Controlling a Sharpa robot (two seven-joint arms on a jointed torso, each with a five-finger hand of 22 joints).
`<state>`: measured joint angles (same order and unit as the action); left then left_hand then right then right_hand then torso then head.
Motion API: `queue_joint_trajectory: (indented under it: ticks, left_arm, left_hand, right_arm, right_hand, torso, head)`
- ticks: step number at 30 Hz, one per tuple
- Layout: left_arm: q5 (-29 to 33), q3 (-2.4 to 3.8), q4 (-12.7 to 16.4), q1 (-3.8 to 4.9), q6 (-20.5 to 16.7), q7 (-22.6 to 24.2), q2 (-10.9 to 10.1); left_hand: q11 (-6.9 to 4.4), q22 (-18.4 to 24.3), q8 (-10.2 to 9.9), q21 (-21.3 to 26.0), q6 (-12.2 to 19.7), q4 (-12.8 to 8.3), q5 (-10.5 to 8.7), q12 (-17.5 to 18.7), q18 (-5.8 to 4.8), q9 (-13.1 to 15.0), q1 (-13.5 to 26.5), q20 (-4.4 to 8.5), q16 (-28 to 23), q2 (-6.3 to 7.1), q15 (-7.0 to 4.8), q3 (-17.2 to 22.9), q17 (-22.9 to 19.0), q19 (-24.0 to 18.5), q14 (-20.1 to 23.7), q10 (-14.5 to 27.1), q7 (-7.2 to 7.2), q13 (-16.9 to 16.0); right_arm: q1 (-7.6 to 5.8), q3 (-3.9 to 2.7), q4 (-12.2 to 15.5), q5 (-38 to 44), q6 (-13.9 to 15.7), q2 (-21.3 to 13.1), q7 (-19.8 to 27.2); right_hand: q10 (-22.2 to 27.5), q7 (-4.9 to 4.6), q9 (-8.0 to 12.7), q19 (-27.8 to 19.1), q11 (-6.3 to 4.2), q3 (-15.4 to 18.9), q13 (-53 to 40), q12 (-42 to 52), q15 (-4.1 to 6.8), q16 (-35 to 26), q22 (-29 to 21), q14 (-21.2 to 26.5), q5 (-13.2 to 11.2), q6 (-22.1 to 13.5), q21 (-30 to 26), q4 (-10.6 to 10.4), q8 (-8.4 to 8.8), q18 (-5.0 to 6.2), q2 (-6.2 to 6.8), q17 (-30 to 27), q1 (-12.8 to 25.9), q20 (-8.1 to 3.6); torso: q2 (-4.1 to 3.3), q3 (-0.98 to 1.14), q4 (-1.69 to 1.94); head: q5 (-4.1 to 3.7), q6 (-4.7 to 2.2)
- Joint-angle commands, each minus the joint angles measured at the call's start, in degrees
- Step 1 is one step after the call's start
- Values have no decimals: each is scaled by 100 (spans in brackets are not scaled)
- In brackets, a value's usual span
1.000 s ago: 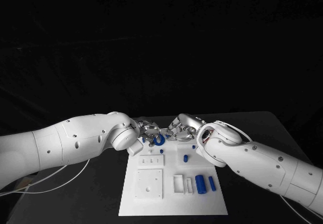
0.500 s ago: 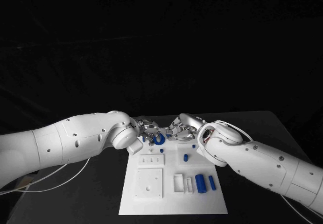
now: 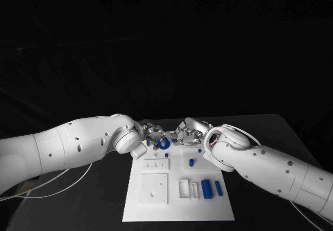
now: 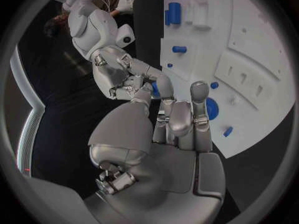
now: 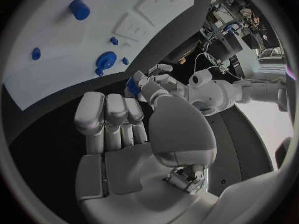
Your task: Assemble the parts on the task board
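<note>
Both white arms reach in low over the black worktop (image 3: 90, 202) and meet at the far end of the white task board (image 3: 173, 207), elbows wide, wrists bent toward each other so the two silver hands sit nearly knuckle to knuckle. The left hand (image 3: 152, 132) hangs just over the board's far left corner, fingers curled downward; from its own wrist camera the fingers (image 4: 187, 117) stand close together above a round blue disc part (image 4: 211, 108) on the board. A small blue piece (image 4: 155, 89) shows between the fingertips of the two hands, and it looks pinched by the right hand (image 3: 186, 133), though I cannot tell for sure which hand has it, and cannot tell if the left hand grasps anything. In the right wrist camera the right hand's fingers (image 5: 106, 117) are drawn together and bent forward, with the same blue piece (image 5: 132, 86) just past them. On the board, nearer the robot, a blue cylinder (image 3: 207, 188) lies beside a thinner blue rod (image 3: 218, 189), and a short blue peg (image 3: 191, 163) stands near the middle, well apart from the hands.
</note>
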<state>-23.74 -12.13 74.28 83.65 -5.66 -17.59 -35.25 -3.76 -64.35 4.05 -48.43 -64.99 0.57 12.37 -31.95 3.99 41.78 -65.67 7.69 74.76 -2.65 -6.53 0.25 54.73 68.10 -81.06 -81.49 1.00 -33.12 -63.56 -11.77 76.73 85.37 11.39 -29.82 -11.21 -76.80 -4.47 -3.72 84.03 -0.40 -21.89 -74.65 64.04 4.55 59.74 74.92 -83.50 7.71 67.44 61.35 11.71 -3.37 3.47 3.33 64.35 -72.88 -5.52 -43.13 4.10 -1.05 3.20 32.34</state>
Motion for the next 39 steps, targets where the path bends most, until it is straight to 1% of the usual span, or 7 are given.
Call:
queue_joint_trajectory:
  ticks: [1,15,28,32,34,36,39]
  left_arm:
    - [26,6,6,1,151,34,21]
    - [20,6,-9,-5,229,-20,47]
    - [19,6,-23,-7,196,-9,62]
    - [4,6,-28,-8,148,12,62]
    - [-16,6,-28,-8,131,23,66]
    - [-26,6,-28,-11,132,25,72]
    - [-36,6,-32,-15,136,23,86]
  left_hand:
    - [-7,-13,0,34,-8,-29,39,14,-23,4,-70,3,-29,-5,-18,26,5,26,26,20,-13,6]
    - [-2,-70,-8,79,-18,-52,-15,9,-28,-48,-17,2,-36,39,-16,-25,-6,37,32,22,-4,8]
    - [-6,-110,-4,109,-17,-37,24,5,-30,-69,-61,4,-23,-68,-18,32,13,51,25,19,-13,9]
    - [-8,-128,-3,120,-2,-20,54,5,-32,-68,-83,4,-21,-247,-18,118,16,55,24,18,-19,11]
    - [-9,-142,9,125,35,-91,93,7,-34,-35,-214,6,-16,-472,-21,297,22,60,20,12,-18,14]
    - [-7,-156,27,144,66,-197,197,11,-34,18,-252,5,-15,-519,-20,413,23,59,19,10,-15,18]
    - [-1,-185,35,163,92,-384,525,20,-33,79,-276,4,-6,-499,-19,585,36,62,16,4,-10,26]
  right_arm:
    - [4,1,15,24,-75,3,2]
    - [4,1,29,5,-65,6,9]
    - [5,0,58,2,-89,5,1]
    - [6,0,62,2,-107,1,-3]
    - [7,0,66,2,-106,-1,-5]
    - [8,0,69,2,-101,-4,-6]
    - [9,0,76,2,-91,-4,-6]
  right_hand:
    - [16,-3,-9,130,-41,18,7,6,35,-31,808,8,-17,33,27,-6,-21,21,-69,-5,-6,-38]
    - [12,-4,-9,132,-42,26,4,12,34,-35,808,7,-11,27,26,-14,-21,21,-67,-7,2,-38]
    - [12,-4,-9,132,-42,26,4,12,34,-35,808,7,-11,27,26,-14,-21,21,-67,-7,2,-38]
    - [11,-6,-9,134,-42,27,3,14,34,-35,809,7,3,22,28,-14,-21,22,-69,-5,0,-38]
    - [11,-6,-9,134,-42,27,3,14,34,-35,809,7,3,22,28,-14,-21,22,-69,-5,0,-38]
    - [11,-6,-9,134,-42,27,3,14,34,-35,809,7,3,22,28,-14,-21,22,-69,-5,0,-38]
    - [11,-6,-9,134,-42,27,3,14,34,-35,809,7,3,22,28,-14,-21,22,-69,-5,0,-38]
  torso:
    - [-1,2,0]
    - [2,2,-2]
    - [3,-2,2]
    - [1,-3,1]
    - [-2,-3,2]
    - [-2,-3,4]
    - [-1,1,5]
  head:
    - [0,7]
    - [2,29]
    - [1,25]
    - [1,24]
    - [0,26]
    - [1,29]
    - [6,32]
